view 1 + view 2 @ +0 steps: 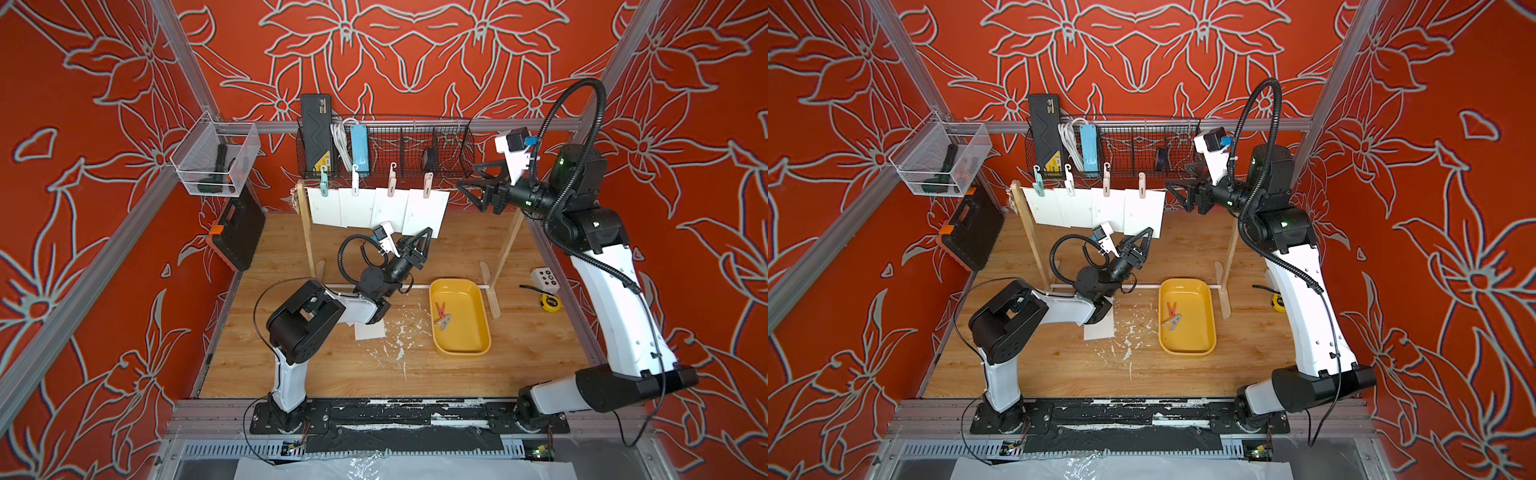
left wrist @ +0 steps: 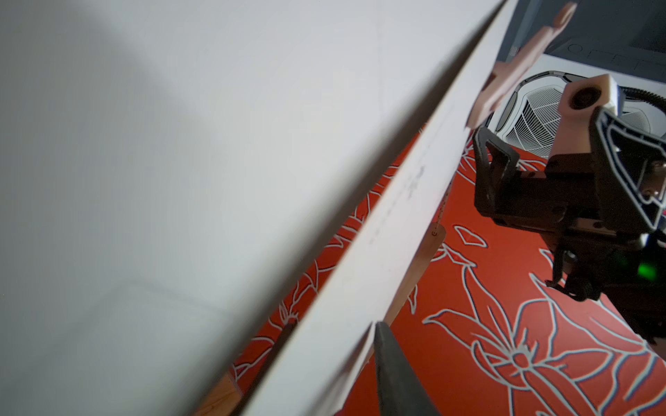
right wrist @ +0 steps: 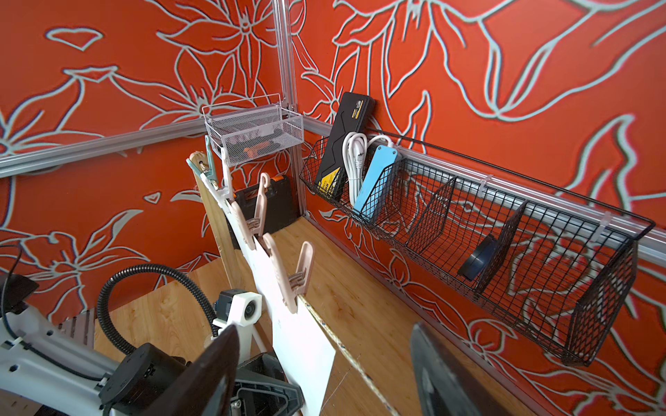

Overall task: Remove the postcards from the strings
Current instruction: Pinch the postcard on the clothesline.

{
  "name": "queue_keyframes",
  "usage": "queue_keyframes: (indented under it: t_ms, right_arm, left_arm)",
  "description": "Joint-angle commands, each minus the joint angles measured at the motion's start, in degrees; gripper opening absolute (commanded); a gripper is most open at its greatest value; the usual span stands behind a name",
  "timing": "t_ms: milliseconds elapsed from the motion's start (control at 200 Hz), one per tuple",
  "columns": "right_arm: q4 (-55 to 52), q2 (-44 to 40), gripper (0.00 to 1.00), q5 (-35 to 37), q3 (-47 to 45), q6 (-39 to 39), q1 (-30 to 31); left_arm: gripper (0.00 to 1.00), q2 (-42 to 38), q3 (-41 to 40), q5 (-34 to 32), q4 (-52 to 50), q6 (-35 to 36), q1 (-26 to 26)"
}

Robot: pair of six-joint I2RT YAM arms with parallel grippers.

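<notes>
Four postcards [image 1: 357,208] hang pegged along the string [image 3: 338,342], upper centre in both top views. A fifth postcard [image 1: 370,332] lies on the bench [image 1: 415,374], partly under the left arm. Left gripper [image 1: 427,232]: jaws narrow at the lower corner of the rightmost postcard [image 1: 426,208]; cannot tell whether they grip it. Right gripper [image 1: 466,174]: jaws wide, empty, just right of the last peg [image 1: 427,185].

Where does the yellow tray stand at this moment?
In both top views the yellow tray stands on the wooden table, on the robot's right half, beside the rack's right wooden foot; two pegs lie in it.
</notes>
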Motion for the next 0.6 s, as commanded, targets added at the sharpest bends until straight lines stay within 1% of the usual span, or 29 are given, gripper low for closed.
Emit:
queue_keyframes:
  t_ms: [0, 75, 105, 125, 205, 260, 375, 430, 596]
  right_arm:
    - [0.4, 0.8, 0.75, -2.2, 2.3, 0.5, 0.0]
    - [-0.5, 1.8, 0.76, -3.8, 3.9, 0.4, 0.2]
    - [-1.1, 2.2, 0.77, -4.5, 4.6, 0.2, 0.4]
    - [-1.5, 2.6, 0.78, -4.9, 5.2, 0.0, 0.4]
    - [-3.6, 4.5, 0.8, -6.0, 7.9, -1.2, 1.0]
    - [-4.4, 5.8, 0.81, -8.1, 9.5, -1.5, 1.2]
    - [-2.9, 7.8, 0.83, -10.6, 10.3, -0.8, 1.3]
    - [-2.1, 9.1, 0.83, -11.5, 10.8, -0.3, 1.4]
    - [-1.3, 13.3, 0.84, -17.4, 13.9, 0.9, 1.4]
  left_arm:
    - [0.29, -1.9, 0.0, 1.2, 13.1, -0.5, 0.1]
    - [0.2, -1.6, 0.1, 1.1, 13.1, -1.3, -0.1]
    - [0.13, -1.4, 0.1, 1.5, 13.1, -1.3, 0.0]
    - [0.1, -1.3, 0.1, 1.6, 13.0, -1.2, 0.1]
    - [0.1, -0.9, 0.1, 1.5, 13.1, -1.8, 0.1]
    - [0.09, -0.7, 0.1, 1.4, 13.1, -2.3, 0.0]
    - [0.06, -0.2, 0.5, 1.3, 13.1, -3.0, 0.0]
    - [0.03, -0.2, 0.7, 1.8, 13.1, -2.9, 0.1]
    - [0.0, -0.4, 0.7, 1.9, 13.1, -3.0, 0.1]
